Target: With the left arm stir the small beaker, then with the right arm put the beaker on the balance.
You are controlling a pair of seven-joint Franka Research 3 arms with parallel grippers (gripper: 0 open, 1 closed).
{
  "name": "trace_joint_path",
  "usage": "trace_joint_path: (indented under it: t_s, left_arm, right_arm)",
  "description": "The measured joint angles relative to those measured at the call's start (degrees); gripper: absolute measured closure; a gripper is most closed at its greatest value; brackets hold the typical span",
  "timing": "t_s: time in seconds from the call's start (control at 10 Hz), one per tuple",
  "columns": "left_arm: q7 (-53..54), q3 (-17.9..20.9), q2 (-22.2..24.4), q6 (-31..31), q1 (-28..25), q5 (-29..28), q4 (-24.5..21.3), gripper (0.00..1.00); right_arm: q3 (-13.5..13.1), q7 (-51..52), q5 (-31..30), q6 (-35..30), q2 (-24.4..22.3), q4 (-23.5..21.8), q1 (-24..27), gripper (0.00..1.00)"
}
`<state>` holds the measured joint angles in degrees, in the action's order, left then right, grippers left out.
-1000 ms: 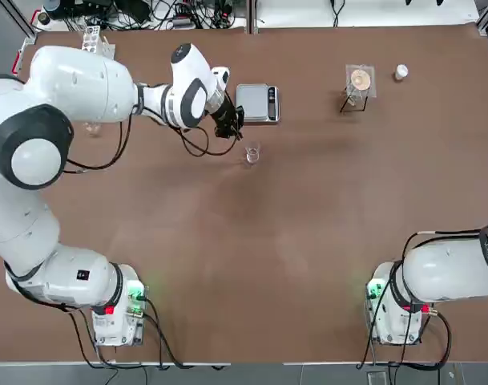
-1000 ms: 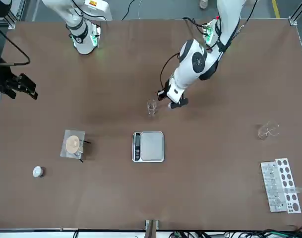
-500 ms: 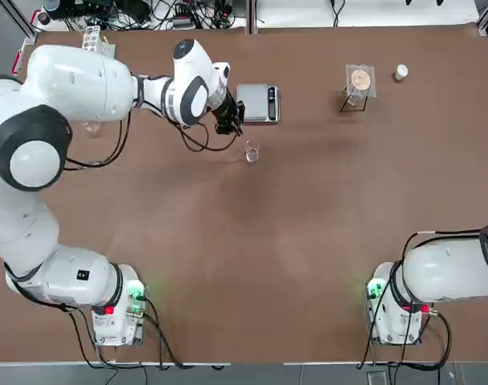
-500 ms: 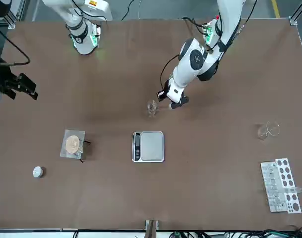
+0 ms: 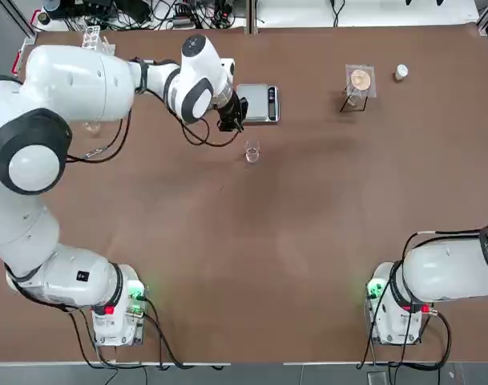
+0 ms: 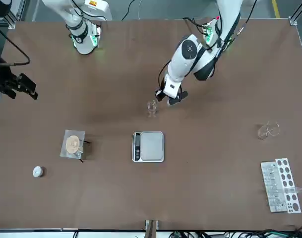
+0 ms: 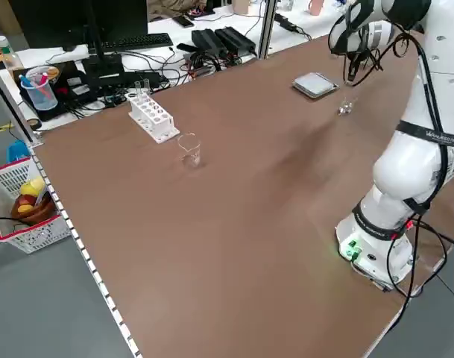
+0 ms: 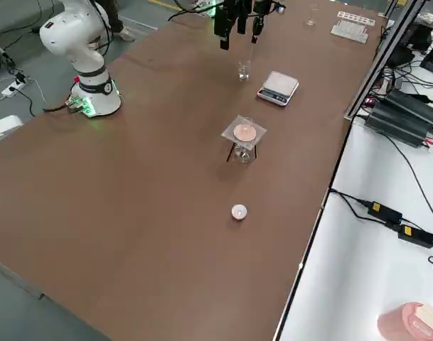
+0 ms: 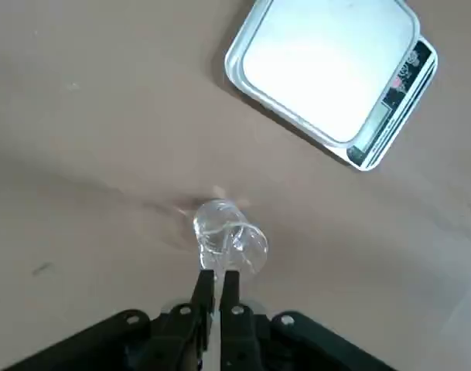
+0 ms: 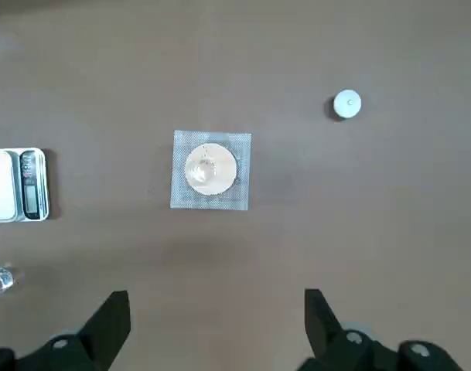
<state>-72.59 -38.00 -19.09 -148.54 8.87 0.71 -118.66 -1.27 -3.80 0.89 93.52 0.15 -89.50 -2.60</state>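
The small beaker [image 5: 252, 151] stands upright on the brown table, a little on the robot's side of the balance [image 5: 257, 103]. My left gripper [image 5: 231, 114] hangs above the table just left of both, apart from the beaker. In the left wrist view its fingers [image 9: 203, 287] are pressed almost together right by the beaker [image 9: 229, 238]; a thin pale sliver shows between them, and I cannot tell what it is. The balance's plate [image 9: 328, 73] is bare. My right gripper [image 6: 19, 87] is parked far to the right, its fingers [image 10: 115, 325] wide apart and empty.
A wire tripod with a mesh square and pale disc [image 5: 359, 80] and a small white cap [image 5: 401, 72] sit at the far right. At the far left stand a larger glass beaker [image 6: 267, 130] and a test tube rack [image 6: 280, 191].
My left gripper has risen slightly, staying close to the small beaker. The beaker and the right arm have not moved.
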Motion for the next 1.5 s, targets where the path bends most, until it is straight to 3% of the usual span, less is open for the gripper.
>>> trace_joint_path:
  t_s: [0.6, 1.1, 1.5]
  left_arm:
    - [-9.7, 0.0, -0.3, 1.1, 2.8, -9.1, 0.7, 0.93]
    - [-18.5, 0.1, -3.4, 1.3, 5.2, -18.2, 1.9, 0.93]
    - [-23.4, 0.2, -8.6, 7.3, 6.1, -23.9, 8.4, 0.93]
  right_arm:
    - [0.0, 0.0, 0.0, 0.0, 0.0, 0.0, 0.0, 0.0]
    - [0.0, 0.0, 0.0, 0.0, 0.0, 0.0, 0.0, 0.0]
    - [0.0, 0.0, 0.0, 0.0, 0.0, 0.0, 0.0, 0.0]
